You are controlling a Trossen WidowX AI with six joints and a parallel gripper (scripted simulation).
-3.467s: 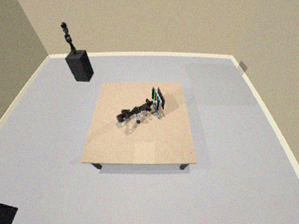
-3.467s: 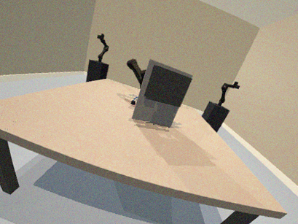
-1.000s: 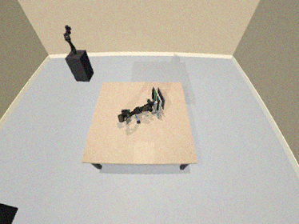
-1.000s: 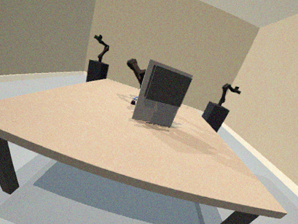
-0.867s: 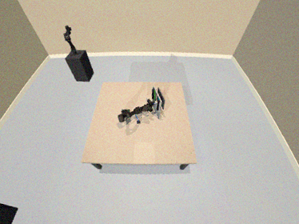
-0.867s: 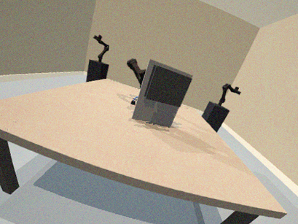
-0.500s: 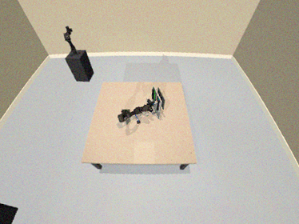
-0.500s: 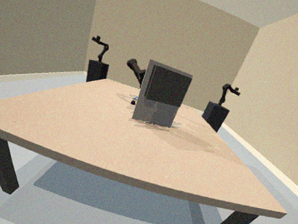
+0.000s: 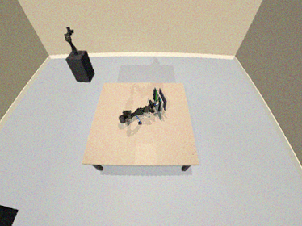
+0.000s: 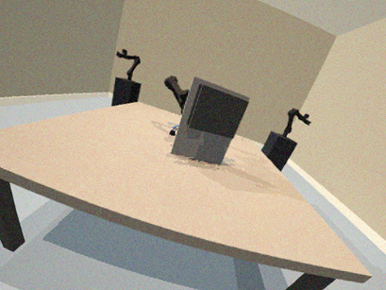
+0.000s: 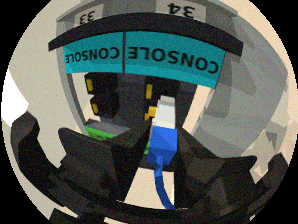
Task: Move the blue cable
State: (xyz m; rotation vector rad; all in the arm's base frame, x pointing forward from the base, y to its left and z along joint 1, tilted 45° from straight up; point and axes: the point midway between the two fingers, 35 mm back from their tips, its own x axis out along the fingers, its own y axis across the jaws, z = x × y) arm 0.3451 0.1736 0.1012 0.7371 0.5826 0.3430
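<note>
In the wrist view, we have the gripper (image 11: pixel 150 162) clamped on the plug (image 11: pixel 164 135), its pale tip at the right-hand ports (image 11: pixel 155 97), beneath the larger CONSOLE label (image 11: pixel 172 57). We cannot tell whether it is seated. The blue cable (image 11: pixel 160 187) trails toward the near side.

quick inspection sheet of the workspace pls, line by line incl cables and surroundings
surface: pale wooden table
job's things: blue plug at the CONSOLE ports; whether it is seated, cannot tell
clutter: nothing seen
gripper: shut on the blue plug
cables: blue cable trails from the plug, between the fingers
surroundings: tan walls, pale floor, two more arms on dark pedestals beyond the table
</note>
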